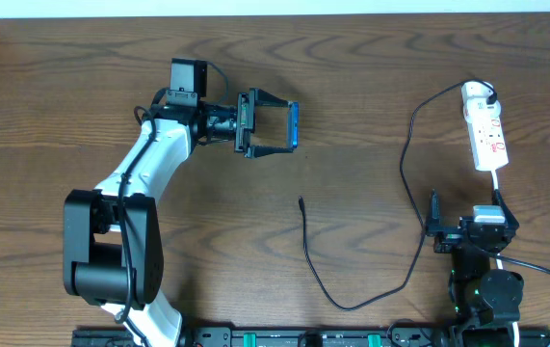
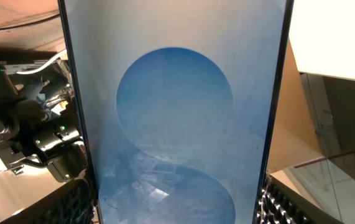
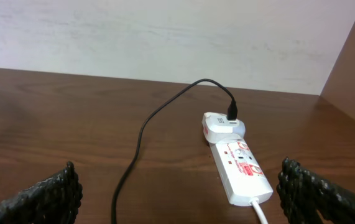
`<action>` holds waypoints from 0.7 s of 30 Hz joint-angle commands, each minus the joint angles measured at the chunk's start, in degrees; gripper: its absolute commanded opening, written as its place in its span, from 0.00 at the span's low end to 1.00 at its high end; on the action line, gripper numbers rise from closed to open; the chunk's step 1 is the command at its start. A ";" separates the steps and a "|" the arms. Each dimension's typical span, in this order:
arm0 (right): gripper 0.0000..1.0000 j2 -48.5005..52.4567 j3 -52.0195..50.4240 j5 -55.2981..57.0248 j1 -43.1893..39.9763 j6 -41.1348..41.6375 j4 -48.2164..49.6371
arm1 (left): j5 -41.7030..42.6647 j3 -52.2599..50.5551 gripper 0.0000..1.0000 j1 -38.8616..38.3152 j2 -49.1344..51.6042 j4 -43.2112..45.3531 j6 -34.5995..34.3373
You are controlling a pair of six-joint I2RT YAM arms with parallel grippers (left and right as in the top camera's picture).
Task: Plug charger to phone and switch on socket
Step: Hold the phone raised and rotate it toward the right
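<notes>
Phone (image 2: 174,112) is sitting gripped across its edges in left pincer (image 1: 290,125), above bench (image 1: 82,96). Right pincer (image 3: 180,196) is waiting wide open near socket (image 1: 486,135). Next step, I'd judge, is pinching charger tip (image 1: 301,200), lying loose mid-bench, just behind its end and keeping it square to phone.

- Phone (image 2: 174,112), left wrist view: top and bottom run out of frame; lower circle cut off.
- Overhead: phone seen edge-on, screen hidden.
- Left gripper (image 2: 176,200) pads (image 2: 74,205): only ridged tips show, bottom corners.
- Right gripper (image 3: 177,183) fingers (image 3: 46,199): cut by lower edge.
- Socket (image 3: 239,165): red switch markings too small to read; white cord (image 3: 259,211) leaves frame below.
- Cable (image 1: 305,241) tip (image 1: 301,200): too small to tell type.
</notes>
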 commanded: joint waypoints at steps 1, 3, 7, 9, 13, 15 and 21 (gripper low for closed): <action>0.99 -0.33 -0.07 0.48 0.24 -0.74 -0.22 | 1.18 0.46 0.07 0.04 -1.64 0.24 1.33; 0.99 -0.33 -0.07 0.48 0.24 -0.74 -0.22 | 1.16 0.46 0.07 0.04 -1.64 0.22 1.40; 0.99 -0.33 -0.07 0.48 0.24 -0.74 -0.22 | 0.72 0.46 0.07 0.04 -1.64 0.24 1.40; 0.99 -0.33 -0.07 0.48 0.24 -0.74 -0.22 | 0.74 0.46 0.07 0.04 -1.64 0.24 1.40; 0.99 -0.33 -0.07 0.48 0.24 -0.74 -0.22 | 0.76 0.46 0.07 0.04 -1.64 0.22 1.40; 0.99 -0.33 -0.07 0.48 0.24 -0.74 -0.22 | 0.76 0.46 0.07 0.04 -1.64 0.24 1.40; 0.99 -0.33 -0.07 0.48 0.24 -0.74 -0.22 | 0.72 0.46 0.08 0.04 -1.64 0.24 1.42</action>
